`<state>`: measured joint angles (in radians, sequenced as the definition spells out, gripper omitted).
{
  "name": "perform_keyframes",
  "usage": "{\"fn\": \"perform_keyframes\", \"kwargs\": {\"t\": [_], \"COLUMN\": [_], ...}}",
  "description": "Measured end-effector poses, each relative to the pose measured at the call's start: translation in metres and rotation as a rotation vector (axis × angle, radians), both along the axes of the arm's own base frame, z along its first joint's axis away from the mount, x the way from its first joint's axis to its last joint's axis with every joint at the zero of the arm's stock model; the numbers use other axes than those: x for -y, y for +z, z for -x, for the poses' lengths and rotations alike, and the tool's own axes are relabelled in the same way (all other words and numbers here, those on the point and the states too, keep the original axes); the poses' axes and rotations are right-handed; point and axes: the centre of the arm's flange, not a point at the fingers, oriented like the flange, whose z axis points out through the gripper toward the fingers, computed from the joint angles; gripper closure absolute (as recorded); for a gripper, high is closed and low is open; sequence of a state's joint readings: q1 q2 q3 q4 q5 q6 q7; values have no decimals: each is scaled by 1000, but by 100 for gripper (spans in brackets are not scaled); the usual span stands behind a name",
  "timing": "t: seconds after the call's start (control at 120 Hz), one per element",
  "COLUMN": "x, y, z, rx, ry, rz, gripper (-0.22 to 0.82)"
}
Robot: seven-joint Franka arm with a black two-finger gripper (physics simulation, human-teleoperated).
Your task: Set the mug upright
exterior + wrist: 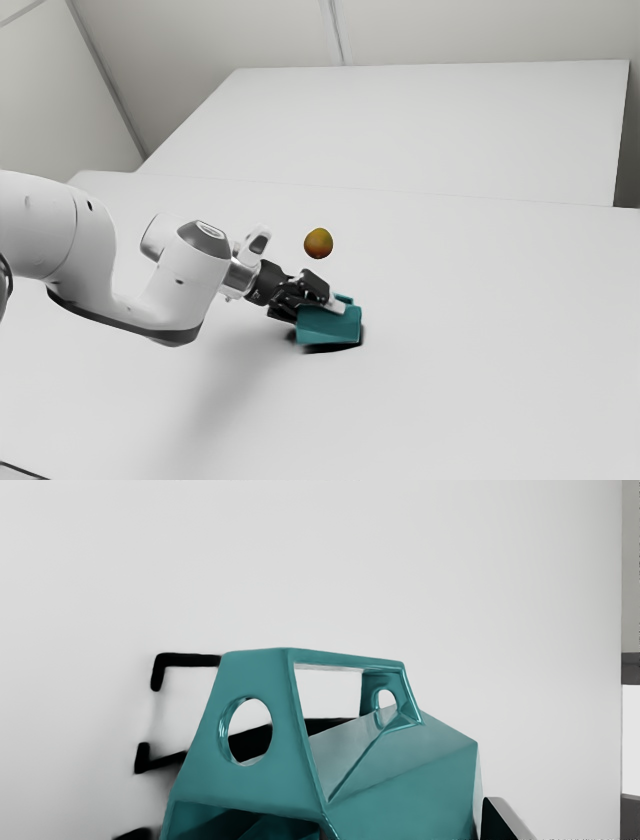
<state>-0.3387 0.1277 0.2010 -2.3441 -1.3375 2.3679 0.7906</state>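
Against the white table [480, 330], the teal mug [330, 326] lies sideways at the hand [322, 303], whose grip I can't tell.

In the exterior view, the hand [318, 306] is at the teal mug [328, 326], near 1 orange-brown fruit [318, 243].

Roundish orange-brown fruit [318, 243] — white tabletop [480, 340] — another white surface [420, 125], pale wall [480, 30] beyond.

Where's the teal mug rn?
Exterior view: just below and right of the middle, the teal mug is right at the gripper, low over or on the white table, below the orange-brown fruit in the picture.
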Motion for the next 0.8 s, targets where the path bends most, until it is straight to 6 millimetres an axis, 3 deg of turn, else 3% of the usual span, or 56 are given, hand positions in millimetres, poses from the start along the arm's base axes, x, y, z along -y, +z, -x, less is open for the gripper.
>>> {"fn": "perform_keyframes", "kwargs": {"t": [0.2, 0.358, 0.567, 0.667, 0.75, 0.8], "x": [5, 18, 37, 41, 40, 29], "y": [5, 19, 53, 79, 99, 112], "z": [-2, -4, -2, -1, 0, -1], "rx": [26, 66, 152, 208, 247, 268], "ry": [-20, -43, -91, -187, -289, -337], "rz": [-5, -4, -27, -115, -228, -311], "gripper": [62, 70, 74, 75, 76, 77]}}
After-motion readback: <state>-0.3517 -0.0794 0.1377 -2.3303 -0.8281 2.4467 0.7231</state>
